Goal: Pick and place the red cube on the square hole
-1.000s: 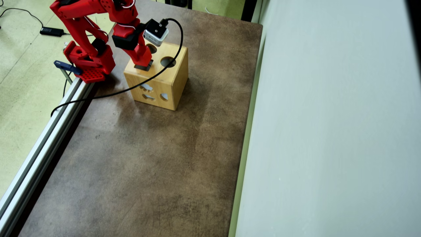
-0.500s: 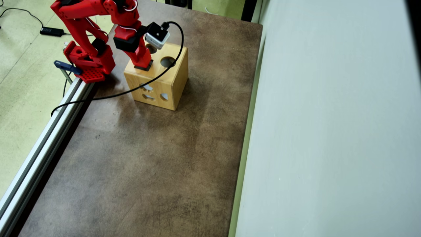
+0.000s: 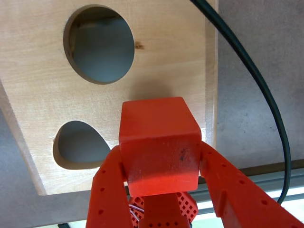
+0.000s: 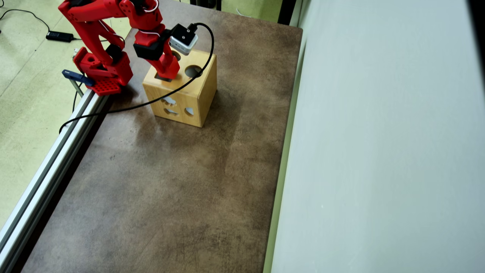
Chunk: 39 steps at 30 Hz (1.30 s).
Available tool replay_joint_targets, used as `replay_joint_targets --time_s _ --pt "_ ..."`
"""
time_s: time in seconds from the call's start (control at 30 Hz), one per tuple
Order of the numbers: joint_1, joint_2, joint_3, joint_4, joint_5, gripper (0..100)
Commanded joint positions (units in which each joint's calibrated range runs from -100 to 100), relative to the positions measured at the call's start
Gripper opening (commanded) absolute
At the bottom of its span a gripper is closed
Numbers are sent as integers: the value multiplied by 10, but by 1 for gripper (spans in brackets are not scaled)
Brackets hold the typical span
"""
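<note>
Red cube point(image 3: 159, 142): pinched between the two red fingers of the gripper point(image 3: 160, 164), one finger point(image 3: 111, 190) pressed to its left face and the other to its right face in the wrist view; held above the top panel of the wooden box point(image 3: 166, 61). Wooden box, overhead view point(image 4: 197, 94): stands on the brown table point(image 4: 170, 189) near the arm's base point(image 4: 104, 74), top panel with round holes, side face with smaller shaped cut-outs. Wrist view shows one large round hole point(image 3: 99, 45) beyond the cube and a second rounded opening point(image 3: 78, 145) to the cube's left. Overhead view: gripper point(image 4: 166, 72) points down onto the box top at a dark opening point(image 4: 162, 77), shape partly covered by the fingers; cube itself not discernible there. Black cable point(image 4: 159, 96): runs from the wrist camera point(image 4: 183, 38) across the box front to the aluminium rail point(image 4: 45, 167) at the table's left edge.
</note>
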Motion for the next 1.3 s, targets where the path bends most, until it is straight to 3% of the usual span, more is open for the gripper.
replay_joint_targets --time_s 0.0,1.27 --pt "-2 -2 2 -5 3 8" --pt "-2 -11 50 2 3 8"
